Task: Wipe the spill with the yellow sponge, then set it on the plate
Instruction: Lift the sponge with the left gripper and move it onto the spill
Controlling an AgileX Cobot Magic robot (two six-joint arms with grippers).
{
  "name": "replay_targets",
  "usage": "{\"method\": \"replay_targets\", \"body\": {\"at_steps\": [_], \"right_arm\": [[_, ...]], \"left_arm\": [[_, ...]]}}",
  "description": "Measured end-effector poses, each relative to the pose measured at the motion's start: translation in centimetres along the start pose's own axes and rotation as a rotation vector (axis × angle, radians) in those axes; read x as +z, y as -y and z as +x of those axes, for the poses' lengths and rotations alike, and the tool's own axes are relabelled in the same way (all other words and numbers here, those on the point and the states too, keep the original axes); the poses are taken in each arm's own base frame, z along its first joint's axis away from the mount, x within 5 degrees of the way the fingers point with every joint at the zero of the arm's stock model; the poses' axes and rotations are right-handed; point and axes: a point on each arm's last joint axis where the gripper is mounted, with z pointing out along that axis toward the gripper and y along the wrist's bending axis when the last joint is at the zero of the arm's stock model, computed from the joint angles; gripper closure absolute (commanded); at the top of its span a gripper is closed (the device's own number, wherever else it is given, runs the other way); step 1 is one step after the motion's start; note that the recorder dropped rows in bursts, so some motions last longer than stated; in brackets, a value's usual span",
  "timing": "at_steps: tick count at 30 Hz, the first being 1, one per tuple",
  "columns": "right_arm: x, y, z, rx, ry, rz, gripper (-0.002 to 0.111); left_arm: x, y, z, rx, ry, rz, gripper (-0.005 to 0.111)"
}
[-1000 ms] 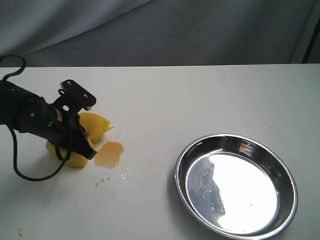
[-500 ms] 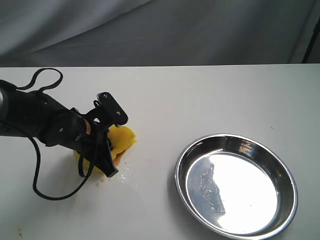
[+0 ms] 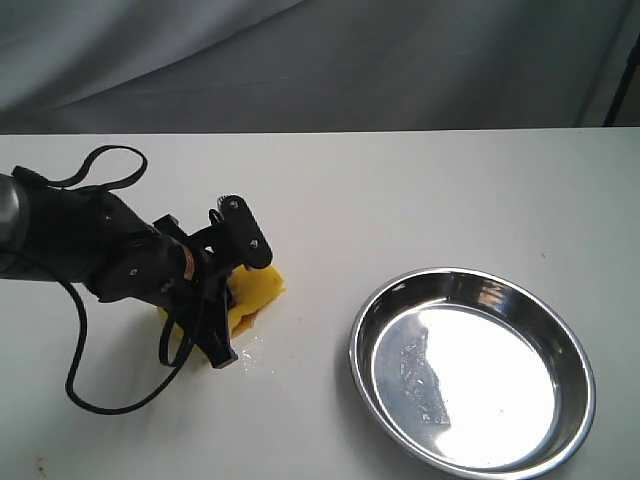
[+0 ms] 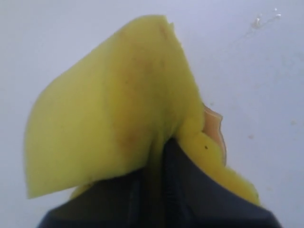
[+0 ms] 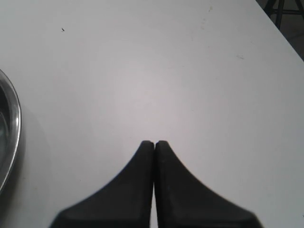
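Observation:
My left gripper (image 3: 226, 322) is shut on the yellow sponge (image 3: 256, 289), pinching it into a fold and pressing it onto the table at the left. In the left wrist view the folded sponge (image 4: 118, 109) fills the picture ahead of the gripper (image 4: 164, 146). A sliver of the amber spill (image 4: 214, 127) shows at the sponge's edge; the rest of it lies under the sponge. Tiny droplets (image 3: 254, 346) glint beside it. The shiny steel plate (image 3: 480, 385) sits empty at the right. My right gripper (image 5: 154, 142) is shut over bare table, with nothing in it.
The white table ends at its far edge (image 3: 400, 131), against a grey cloth backdrop. A black cable (image 3: 75, 370) loops from the left arm onto the table. The plate's rim (image 5: 13, 118) shows beside the right gripper.
The left gripper has slid to the right with the sponge, onto the puddle. The puddle that lay open a second ago is now mostly covered.

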Motion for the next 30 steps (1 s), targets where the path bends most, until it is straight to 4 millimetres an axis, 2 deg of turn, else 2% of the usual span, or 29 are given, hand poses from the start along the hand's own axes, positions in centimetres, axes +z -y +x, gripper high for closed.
{"method": "replay_targets", "body": {"at_steps": [4, 7, 12, 14, 20, 24, 27, 30], "right_arm": [[0.0, 0.0, 0.0, 0.0, 0.0, 0.0, 0.108], [0.0, 0.0, 0.0, 0.0, 0.0, 0.0, 0.108], [0.0, 0.0, 0.0, 0.0, 0.0, 0.0, 0.108], [0.0, 0.0, 0.0, 0.0, 0.0, 0.0, 0.108], [0.0, 0.0, 0.0, 0.0, 0.0, 0.0, 0.108], [0.0, 0.0, 0.0, 0.0, 0.0, 0.0, 0.108], [0.0, 0.0, 0.0, 0.0, 0.0, 0.0, 0.108], [0.0, 0.0, 0.0, 0.0, 0.0, 0.0, 0.108]], "left_arm": [[-0.8, -0.3, -0.2, 0.017, 0.007, -0.023, 0.107], [-2.2, -1.0, -0.3, -0.02, 0.01, -0.051, 0.107], [-5.0, -3.5, -0.7, -0.103, 0.076, -0.125, 0.107], [-5.4, -4.2, -0.5, -0.118, 0.082, -0.141, 0.107], [-5.5, -5.5, 0.2, -0.095, 0.087, -0.184, 0.107], [-5.4, -6.0, -0.2, -0.088, 0.158, -0.209, 0.107], [-4.4, -6.0, -0.6, -0.078, 0.208, -0.208, 0.107], [-2.5, -5.7, -0.5, -0.049, 0.204, -0.187, 0.107]]}}
